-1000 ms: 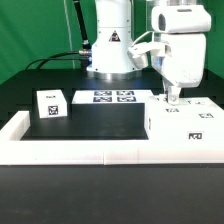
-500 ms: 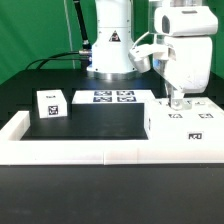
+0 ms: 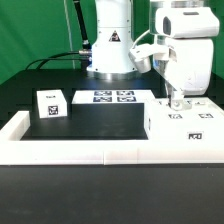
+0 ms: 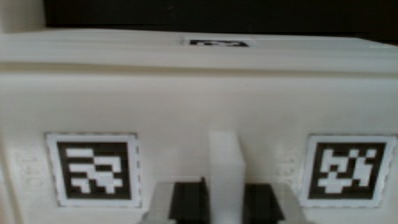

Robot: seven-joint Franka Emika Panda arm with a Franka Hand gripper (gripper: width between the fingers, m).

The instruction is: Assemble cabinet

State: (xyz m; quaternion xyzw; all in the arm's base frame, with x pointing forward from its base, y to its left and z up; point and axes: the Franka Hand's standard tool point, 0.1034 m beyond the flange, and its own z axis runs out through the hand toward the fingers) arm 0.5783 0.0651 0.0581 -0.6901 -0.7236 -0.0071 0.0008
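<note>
The cabinet's white box point(image 3: 185, 124) lies at the exterior view's right, with square tags on its top and front. A small white tagged block point(image 3: 49, 104) stands at the exterior view's left. My gripper point(image 3: 176, 102) stands straight down on the box's top. In the wrist view my gripper point(image 4: 228, 205) has its two dark fingers point(image 4: 192, 205) on either side of a narrow white upright ridge point(image 4: 228, 165) of the box, between two tags. The fingers sit tight against the ridge with no gap showing.
The marker board point(image 3: 113, 97) lies behind the black mat point(image 3: 95, 118). A low white border wall point(image 3: 70, 150) runs along the front and both sides. The robot's base point(image 3: 110, 55) stands at the back.
My gripper has slid a little toward the front over the last second. Since half a second ago it has held still. The block has not moved, but the box's left tagged part has slid toward the front.
</note>
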